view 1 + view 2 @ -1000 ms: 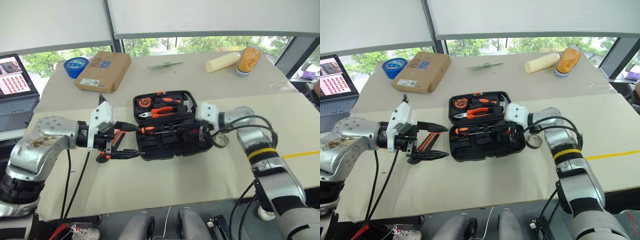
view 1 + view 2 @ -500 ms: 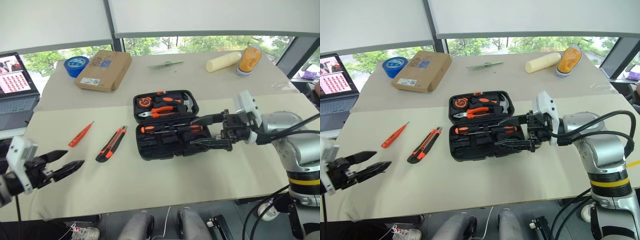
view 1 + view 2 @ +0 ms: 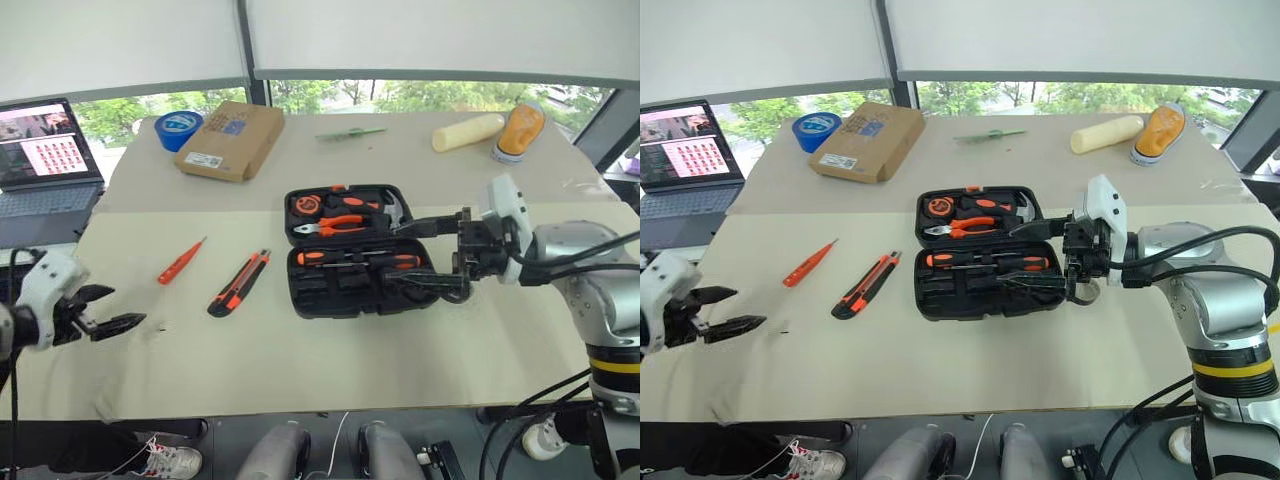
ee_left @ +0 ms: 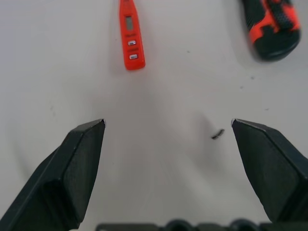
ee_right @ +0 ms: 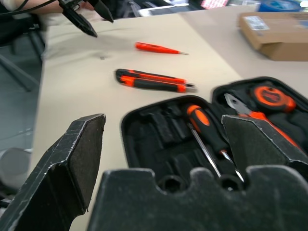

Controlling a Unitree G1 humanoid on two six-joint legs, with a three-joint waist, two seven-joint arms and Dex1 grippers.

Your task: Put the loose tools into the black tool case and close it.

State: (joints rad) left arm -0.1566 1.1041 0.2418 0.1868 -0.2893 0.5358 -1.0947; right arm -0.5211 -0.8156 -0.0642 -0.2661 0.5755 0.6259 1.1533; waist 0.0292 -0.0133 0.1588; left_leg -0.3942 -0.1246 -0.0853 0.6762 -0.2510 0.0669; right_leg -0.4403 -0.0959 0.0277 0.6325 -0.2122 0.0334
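Note:
The black tool case [image 3: 345, 300] lies open mid-table. Its far half holds pliers, a hammer and a tape measure [image 3: 307, 205]. In its near half lie two black-and-orange screwdrivers [image 3: 360, 259]. Left of the case, loose on the table, are the orange-and-black utility knife [image 3: 240, 283] and the slim orange screwdriver [image 3: 181, 261]. My right gripper [image 3: 398, 256] is open and empty, pointing left with its fingers over the case's right end. At the table's near left edge my left gripper [image 3: 125, 306] is open and empty, with the slim screwdriver [image 4: 129, 36] and the knife [image 4: 272, 26] ahead of it.
A brown cardboard box [image 3: 230, 140] and a blue tape roll [image 3: 178, 125] sit at the far left, with an open laptop [image 3: 45, 150] beyond the table's left side. A cream cylinder [image 3: 468, 132], an orange bottle [image 3: 520, 132] and a green item [image 3: 350, 132] lie along the far edge.
My right gripper was shut low in the case; it has opened and drawn back to the right. My left gripper swung from beside the case out to the near left edge. The camera shifted.

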